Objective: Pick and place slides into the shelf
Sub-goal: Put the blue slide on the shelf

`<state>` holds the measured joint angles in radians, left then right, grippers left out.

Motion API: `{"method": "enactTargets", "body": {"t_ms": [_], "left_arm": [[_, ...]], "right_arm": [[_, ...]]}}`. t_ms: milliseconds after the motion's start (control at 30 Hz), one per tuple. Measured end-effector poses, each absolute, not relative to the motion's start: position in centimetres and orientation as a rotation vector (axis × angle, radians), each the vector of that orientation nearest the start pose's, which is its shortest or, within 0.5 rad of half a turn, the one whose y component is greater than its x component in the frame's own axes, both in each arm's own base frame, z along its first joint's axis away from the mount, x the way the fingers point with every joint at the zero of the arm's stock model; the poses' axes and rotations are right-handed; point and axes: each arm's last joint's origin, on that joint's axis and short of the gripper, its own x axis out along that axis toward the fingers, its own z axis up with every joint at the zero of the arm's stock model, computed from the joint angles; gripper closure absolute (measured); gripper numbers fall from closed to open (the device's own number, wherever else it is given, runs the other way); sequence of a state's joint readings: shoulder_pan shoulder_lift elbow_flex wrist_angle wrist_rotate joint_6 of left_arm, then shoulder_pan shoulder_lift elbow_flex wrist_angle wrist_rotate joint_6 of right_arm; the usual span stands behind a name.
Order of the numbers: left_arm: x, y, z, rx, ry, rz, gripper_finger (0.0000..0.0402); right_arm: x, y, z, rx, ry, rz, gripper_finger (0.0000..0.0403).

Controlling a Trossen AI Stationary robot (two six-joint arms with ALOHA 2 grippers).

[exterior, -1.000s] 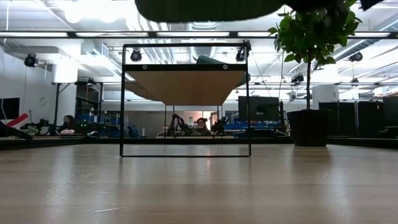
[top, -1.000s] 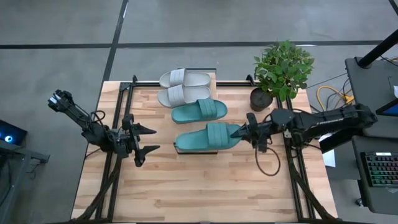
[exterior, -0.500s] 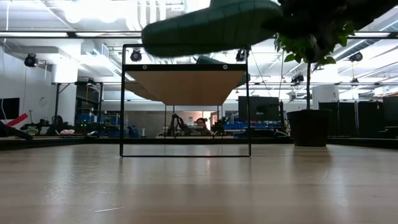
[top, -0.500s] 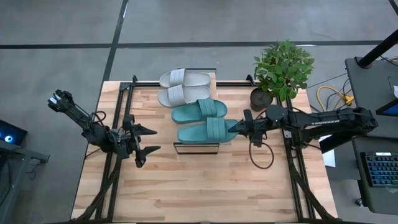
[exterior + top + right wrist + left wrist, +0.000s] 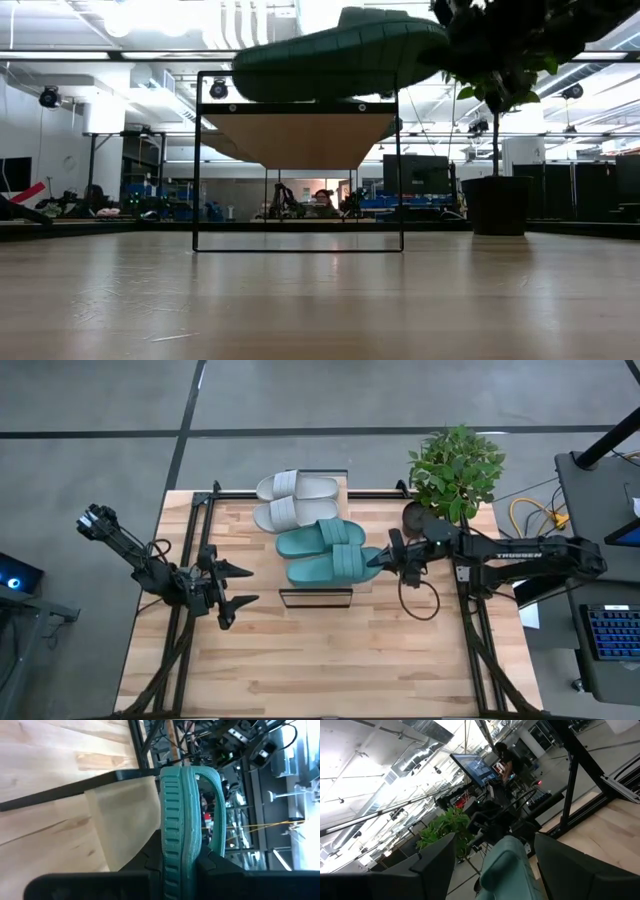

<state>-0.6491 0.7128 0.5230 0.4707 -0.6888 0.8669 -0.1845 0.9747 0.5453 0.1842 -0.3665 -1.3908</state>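
Teal slide (image 5: 333, 565), high view: clamped at one end by the right gripper (image 5: 383, 560), lying over the shelf (image 5: 316, 598) beside a second teal slide (image 5: 320, 537); two pale slides (image 5: 296, 487) lie beyond. Left gripper (image 5: 238, 584) waits apart, fingers spread. Low view: held slide (image 5: 340, 55) sits just above the shelf plank (image 5: 300, 135). Right wrist view: fingers (image 5: 152, 862) grip the slide sole (image 5: 172, 820).

My butcher-block table (image 5: 320, 660) stands on a grey concrete floor (image 5: 90, 420) crossed by dark lines. A leafy potted plant (image 5: 455, 472) sits at the table's far right corner. To my right is a desk with a keyboard (image 5: 610, 642). Beyond the table, a bright workshop with ceiling lights (image 5: 130, 18), monitors and a seated person (image 5: 322, 203).
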Motion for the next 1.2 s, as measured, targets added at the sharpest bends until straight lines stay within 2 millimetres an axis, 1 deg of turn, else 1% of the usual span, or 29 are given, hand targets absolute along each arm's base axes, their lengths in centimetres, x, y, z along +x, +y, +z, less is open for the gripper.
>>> {"method": "enactTargets", "body": {"t_ms": [333,500,667,933,1067,1200], "left_arm": [[14.0,-8.3,31.2,0.697,-0.178,0.127,0.015],[14.2,-8.4,31.1,0.698,-0.178,0.127,0.015],[14.3,-8.5,31.1,0.699,-0.176,0.127,0.015],[14.3,-8.5,31.1,0.667,-0.178,0.124,0.015],[14.3,-8.5,31.1,0.666,-0.178,0.124,0.015],[14.3,-8.5,31.1,0.651,-0.178,0.123,0.015]], "right_arm": [[22.0,-4.2,23.5,-1.266,0.107,0.383,0.0373],[22.5,-4.5,22.6,-1.245,0.116,0.43,0.0374],[22.5,-4.5,22.4,-1.203,0.134,0.436,0.0372],[22.4,-4.4,22.7,-1.014,0.158,0.402,0.0293],[22.4,-4.4,22.7,-0.942,0.173,0.394,0.0273],[22.4,-4.5,22.6,-0.865,0.205,0.368,0.0265]]}}
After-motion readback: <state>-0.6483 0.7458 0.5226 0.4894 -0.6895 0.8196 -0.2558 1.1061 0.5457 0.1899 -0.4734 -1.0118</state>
